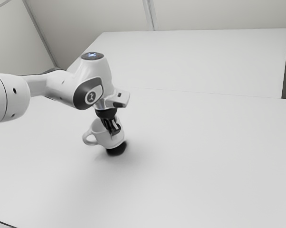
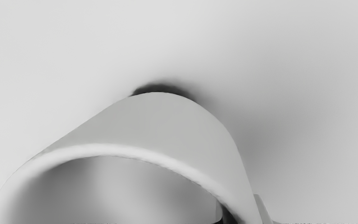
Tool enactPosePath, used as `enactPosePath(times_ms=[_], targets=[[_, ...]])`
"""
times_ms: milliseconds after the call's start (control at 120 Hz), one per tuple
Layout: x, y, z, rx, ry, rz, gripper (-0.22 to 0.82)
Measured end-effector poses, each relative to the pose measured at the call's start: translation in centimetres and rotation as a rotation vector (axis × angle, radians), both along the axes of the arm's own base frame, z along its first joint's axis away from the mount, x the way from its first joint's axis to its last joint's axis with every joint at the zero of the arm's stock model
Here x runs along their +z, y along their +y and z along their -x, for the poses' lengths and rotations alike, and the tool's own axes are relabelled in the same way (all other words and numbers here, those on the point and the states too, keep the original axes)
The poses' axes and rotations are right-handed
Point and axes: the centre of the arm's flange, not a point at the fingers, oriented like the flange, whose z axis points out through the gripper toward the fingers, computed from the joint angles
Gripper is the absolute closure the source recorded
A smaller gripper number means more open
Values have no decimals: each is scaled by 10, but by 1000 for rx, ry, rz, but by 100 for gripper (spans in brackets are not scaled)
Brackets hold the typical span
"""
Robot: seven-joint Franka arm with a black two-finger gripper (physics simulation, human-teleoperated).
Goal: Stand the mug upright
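Gripping now with the claw [image 1: 113, 130], pinching the wall of the mug [image 1: 103, 136]: reaching inside with one finger [image 2: 218, 210], pressing from outside with the other [image 2: 261, 205]. Looking firm enough, too, with the wall caught between. Over to the exterior view: leaning there beneath the hand, mouth up and tipped toward the exterior view's left, handle [image 1: 88, 138] on that same side, base slanting down to a dark shadow [image 1: 117, 149] on the table [image 1: 195, 166]. Touching down or hanging just above? Can't tell.

So, how far along? Well into it, by the look of things: held, and with the rim [image 2: 110, 150] higher than the base, but not standing square. Left to do, probably: take out the remaining lean, bring the base flat to the table, then let go gently. Careful with that release; might rock or tip if freed while slanted.
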Motion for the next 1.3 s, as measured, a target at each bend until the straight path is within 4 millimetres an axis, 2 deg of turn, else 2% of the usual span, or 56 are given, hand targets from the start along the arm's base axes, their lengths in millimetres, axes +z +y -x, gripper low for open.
enactPosePath(times_ms=[175, 325, 492, 600, 767, 892, 992, 1083, 1183, 1233, 1300], targets=[[-21, 8, 8, 78, 19, -37, 78], [-31, 16, 9, 143, 12, -49, 78], [-35, 14, 10, 189, 3, -52, 75], [-37, 12, 11, 212, 1, -48, 66], [-37, 12, 11, 239, -4, -45, 47], [-35, 13, 11, 256, -8, -44, 28], [-33, 13, 11, 267, -14, -41, 18], [-25, 12, 12, 274, -29, -34, 11], [-6, 9, 12, 279, -54, -21, 7], [14, 7, 4, 285, -78, -12, 6], [50, 4, -14, 298, -115, 5, 4]])
